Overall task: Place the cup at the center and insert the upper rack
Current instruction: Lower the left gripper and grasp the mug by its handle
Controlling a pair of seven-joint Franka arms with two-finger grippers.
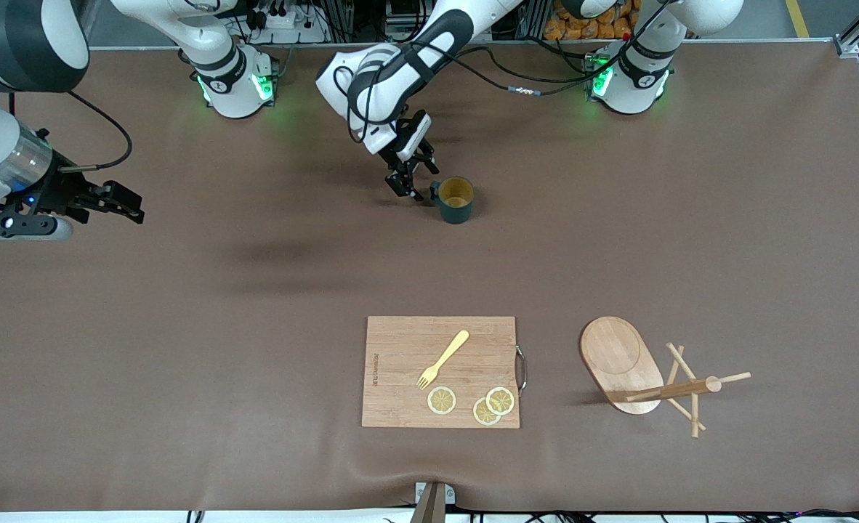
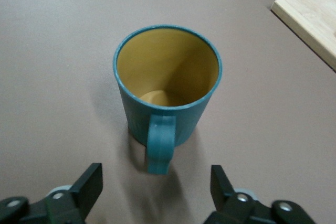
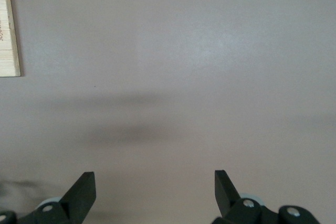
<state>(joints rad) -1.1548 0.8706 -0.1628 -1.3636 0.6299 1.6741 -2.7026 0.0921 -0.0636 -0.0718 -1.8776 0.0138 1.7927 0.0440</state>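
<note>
The left arm reaches down across the brown table mat (image 1: 182, 349), its left gripper (image 1: 413, 181) spread wide and empty just beside the small dark teal cup (image 1: 456, 200), whose loop handle (image 2: 159, 148) points between the fingers. The cup stands upright, farther from the front camera than the rectangular wooden cutting board (image 1: 400, 363). The right gripper (image 1: 113, 202) waits wide open and empty over the mat's right-arm end, while the light wooden mug stand (image 1: 644, 370) stands upright beside the board.

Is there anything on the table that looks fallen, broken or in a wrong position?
No. The upper rack stands upright beside the cutting board, with its oval base flat on the mat and its post and pegs raised above it. The cup stands upright, and nothing looks spilled.
</note>
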